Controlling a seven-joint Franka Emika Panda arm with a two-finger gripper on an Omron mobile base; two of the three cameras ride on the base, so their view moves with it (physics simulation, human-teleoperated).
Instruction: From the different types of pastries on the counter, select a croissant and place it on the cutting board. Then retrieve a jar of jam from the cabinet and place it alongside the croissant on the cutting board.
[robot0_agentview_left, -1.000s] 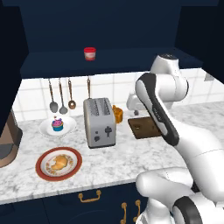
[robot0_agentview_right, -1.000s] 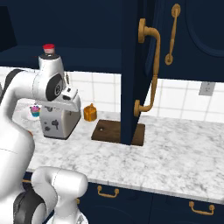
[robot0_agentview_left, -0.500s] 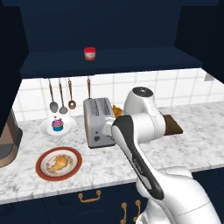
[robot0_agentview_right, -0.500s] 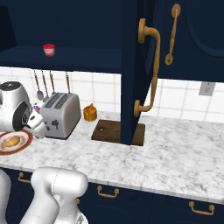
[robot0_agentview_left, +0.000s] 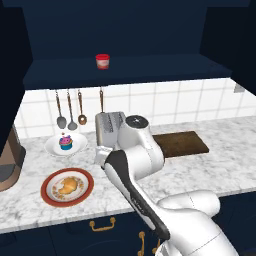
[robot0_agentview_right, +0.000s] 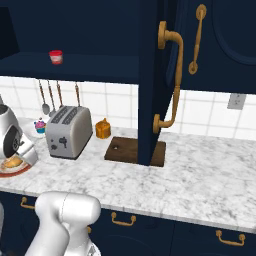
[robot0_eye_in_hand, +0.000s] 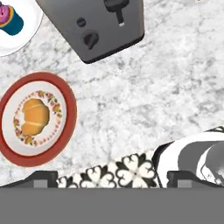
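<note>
Golden-tan, the croissant (robot0_eye_in_hand: 35, 116) lies at the middle of the red-rimmed plate (robot0_eye_in_hand: 70, 103), which we see near the front left edge of the marble desk (robot0_agentview_left: 210, 167). Behind it the cupcake (robot0_agentview_left: 65, 143) sits on a white plate (robot0_agentview_left: 52, 147), beside the toaster (robot0_agentview_right: 67, 131). The cutting board (robot0_agentview_left: 180, 143) lies bare toward the back, right of the toaster. The jar of jam (robot0_agentview_left: 102, 61) stands on the cabinet (robot0_agentview_left: 120, 30) shelf. We can see that the fingers (robot0_eye_in_hand: 41, 178) are set wide apart.

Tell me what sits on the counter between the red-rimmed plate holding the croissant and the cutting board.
In the right base view, the toaster stands between the croissant and the cutting board; a small orange object sits behind it.
</note>
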